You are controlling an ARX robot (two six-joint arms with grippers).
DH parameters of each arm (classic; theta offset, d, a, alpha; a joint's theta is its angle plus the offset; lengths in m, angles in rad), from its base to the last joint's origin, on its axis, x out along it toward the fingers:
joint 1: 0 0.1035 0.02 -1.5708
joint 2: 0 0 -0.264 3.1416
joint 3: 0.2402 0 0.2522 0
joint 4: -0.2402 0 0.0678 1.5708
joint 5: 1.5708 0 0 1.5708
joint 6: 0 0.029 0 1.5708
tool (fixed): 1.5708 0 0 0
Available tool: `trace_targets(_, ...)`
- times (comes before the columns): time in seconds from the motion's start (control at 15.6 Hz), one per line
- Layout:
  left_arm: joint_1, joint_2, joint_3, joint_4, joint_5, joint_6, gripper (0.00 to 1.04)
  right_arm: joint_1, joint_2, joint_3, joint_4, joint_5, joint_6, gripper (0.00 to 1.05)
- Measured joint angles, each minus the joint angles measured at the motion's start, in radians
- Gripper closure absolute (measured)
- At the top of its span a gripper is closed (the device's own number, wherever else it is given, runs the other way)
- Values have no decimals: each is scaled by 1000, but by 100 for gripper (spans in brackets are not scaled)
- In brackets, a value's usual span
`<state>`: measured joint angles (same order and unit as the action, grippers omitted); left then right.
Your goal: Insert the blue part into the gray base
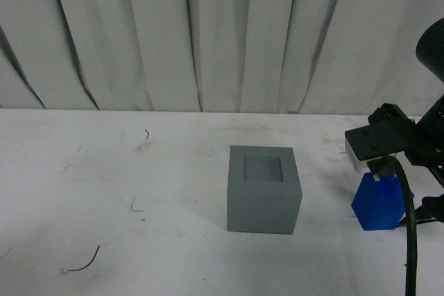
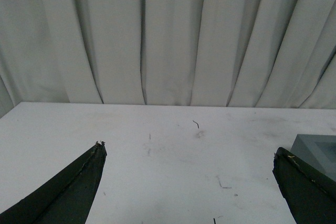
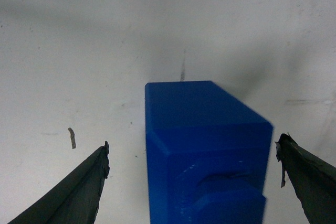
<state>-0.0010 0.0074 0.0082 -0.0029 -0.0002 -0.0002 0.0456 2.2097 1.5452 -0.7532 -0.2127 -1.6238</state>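
Two grippers gape wide; right gripper (image 3: 193,144) straddles the blue part (image 1: 380,204) without touching it; left gripper (image 2: 189,150) holds nothing; gray base (image 1: 263,188) sits nearby.

You have a scuffed white table (image 1: 104,171); the gray base (image 1: 263,188) sits on it near the middle, recess up; the blue part (image 1: 378,206) is on it well to the right, apart from the base. A thin curved dark thread (image 1: 87,263) lies at front left.

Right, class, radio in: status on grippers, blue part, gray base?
Left gripper open, empty. Right gripper open, straddling blue part, not touching. Blue part right of gray base, recess empty. Nothing between them.
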Motion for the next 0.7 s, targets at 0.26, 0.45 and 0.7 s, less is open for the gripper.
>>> trace_targets(0.26,0,0,0,0,0,0,7,0,15,-1,8,-1,0,26)
trace_targets(0.45,0,0,0,0,0,0,7,7,15,0,2,-11,0,57)
trace_targets(0.7,0,0,0,0,0,0,7,8,14,4,-14,-19,1,58)
